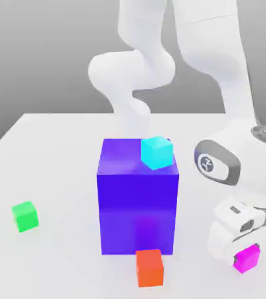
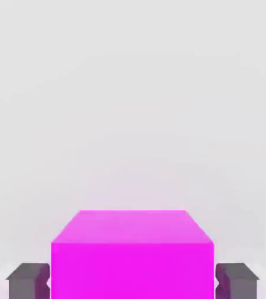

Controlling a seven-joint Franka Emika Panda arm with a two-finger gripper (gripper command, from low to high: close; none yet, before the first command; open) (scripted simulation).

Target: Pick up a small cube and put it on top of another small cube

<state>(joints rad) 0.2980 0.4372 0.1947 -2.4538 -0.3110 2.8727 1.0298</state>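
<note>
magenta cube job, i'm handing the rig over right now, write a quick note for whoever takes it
Pincer: down at the table on the exterior view's right, one finger on each side of the magenta cube, close against it; the cube is not lifted.
Green cube: on the table at the exterior view's left, nothing on top.
Also there: big blue block mid-table with a cyan cube on it, orange-red cube in front.
Done: approach to the magenta cube.
Left: confirm the grip, lift, carry past the blue block, set it on the green cube, release.
</note>
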